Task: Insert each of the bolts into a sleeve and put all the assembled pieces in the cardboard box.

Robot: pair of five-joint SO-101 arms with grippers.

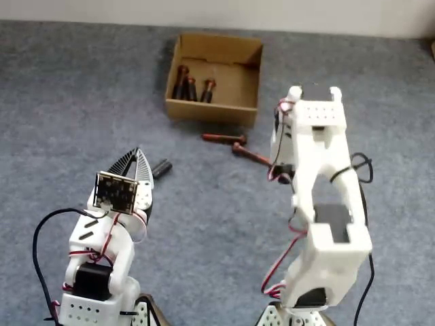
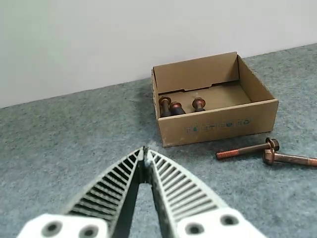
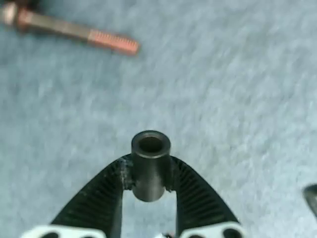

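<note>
Checking the right wrist feed, I saw the right gripper (image 3: 148, 169) closed partway around a black sleeve (image 3: 150, 161), pinched between both fingers, its open bore facing the camera, over the grey worktop (image 3: 237, 99). One bolt (image 3: 74, 30) lay on the worktop beyond it. The left gripper (image 2: 145, 154) was closed tip to tip with nothing in it, pointing toward the cardboard box (image 2: 218, 126). From above, a second sleeve (image 1: 161, 168) lay just beside the left gripper's tips. Two bolts (image 1: 224, 138) lay between the box and the right arm (image 1: 319, 170), heads close together. Three assembled pieces (image 1: 192, 87) leaned in the box's left part.
</note>
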